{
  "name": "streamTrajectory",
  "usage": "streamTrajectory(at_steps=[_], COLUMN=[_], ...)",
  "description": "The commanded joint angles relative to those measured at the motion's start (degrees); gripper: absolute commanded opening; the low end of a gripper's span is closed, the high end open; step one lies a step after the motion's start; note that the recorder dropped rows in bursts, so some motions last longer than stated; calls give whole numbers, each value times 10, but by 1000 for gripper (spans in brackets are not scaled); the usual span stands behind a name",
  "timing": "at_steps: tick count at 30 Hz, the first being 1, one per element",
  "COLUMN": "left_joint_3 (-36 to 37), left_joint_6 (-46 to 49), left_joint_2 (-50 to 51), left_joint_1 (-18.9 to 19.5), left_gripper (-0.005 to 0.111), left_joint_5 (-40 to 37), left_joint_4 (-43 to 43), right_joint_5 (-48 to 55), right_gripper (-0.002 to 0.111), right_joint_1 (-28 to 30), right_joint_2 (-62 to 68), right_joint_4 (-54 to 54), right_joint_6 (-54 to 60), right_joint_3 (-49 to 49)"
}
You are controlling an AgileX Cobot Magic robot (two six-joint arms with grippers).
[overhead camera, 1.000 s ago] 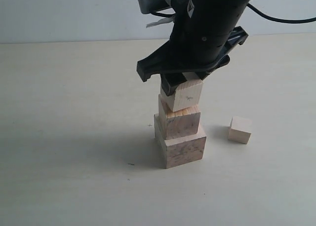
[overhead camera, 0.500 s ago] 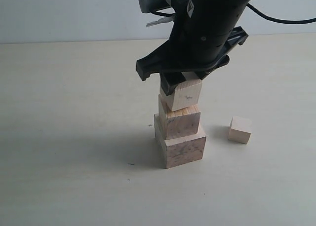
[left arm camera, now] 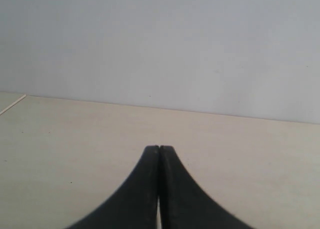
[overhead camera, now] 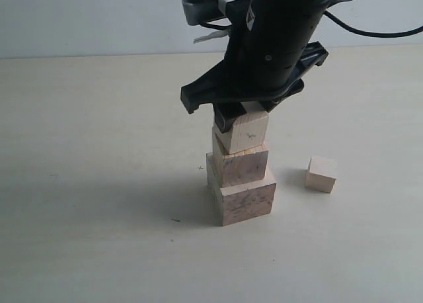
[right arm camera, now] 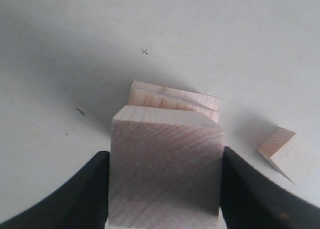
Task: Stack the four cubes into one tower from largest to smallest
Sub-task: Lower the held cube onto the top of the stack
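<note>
The largest speckled cube (overhead camera: pixel 244 198) stands on the table with the second speckled cube (overhead camera: pixel 241 163) on top of it. A paler third cube (overhead camera: pixel 246 132) sits tilted on that one, and my right gripper (overhead camera: pixel 241 114) is shut on it from above; its fingers press both sides of the third cube (right arm camera: pixel 165 159) in the right wrist view, where the edge of the second cube (right arm camera: pixel 175 100) shows beneath. The smallest pale cube (overhead camera: pixel 321 174) lies alone on the table to the right of the stack. My left gripper (left arm camera: pixel 159 149) is shut on nothing, away from the cubes.
The pale tabletop (overhead camera: pixel 99 184) runs back to a light wall (overhead camera: pixel 86 18). A black cable (overhead camera: pixel 383 28) trails from the right arm. Small pen marks (overhead camera: pixel 175 219) dot the table left of the stack.
The third cube was tilted and slightly raised in the right gripper; it has come down a little but still sits tilted on the second cube. The left arm has not moved.
</note>
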State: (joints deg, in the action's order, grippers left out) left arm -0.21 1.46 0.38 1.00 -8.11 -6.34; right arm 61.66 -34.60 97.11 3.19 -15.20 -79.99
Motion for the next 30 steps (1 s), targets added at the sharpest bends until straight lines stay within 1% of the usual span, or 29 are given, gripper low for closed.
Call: streamTrajectory(at_steps=[1, 12, 15, 20, 22, 27, 30], left_joint_3=[2, 2, 2, 2, 2, 2, 2], left_joint_6=[0, 1, -1, -1, -1, 0, 0], left_joint_2=[-4, -4, -4, -4, -4, -4, -4], left_joint_1=[-4, -4, -4, -4, -4, -4, -4], left_gripper=[0, 0, 0, 0, 0, 0, 0], left_joint_5=[0, 0, 0, 0, 0, 0, 0], left_joint_4=[-3, -3, -3, -3, -3, -3, -3], right_joint_5=[-2, -4, -4, -4, -5, -7, -7], right_gripper=[16, 17, 26, 52, 60, 72, 76], right_joint_1=[-1, -1, -1, -1, -1, -1, -1], right_joint_2=[0, 0, 0, 0, 0, 0, 0], right_joint_4=[2, 2, 2, 2, -1, -3, -3], right_joint_6=[0, 0, 0, 0, 0, 7, 10], right_joint_3=[-4, -4, -4, -4, -4, -4, -4])
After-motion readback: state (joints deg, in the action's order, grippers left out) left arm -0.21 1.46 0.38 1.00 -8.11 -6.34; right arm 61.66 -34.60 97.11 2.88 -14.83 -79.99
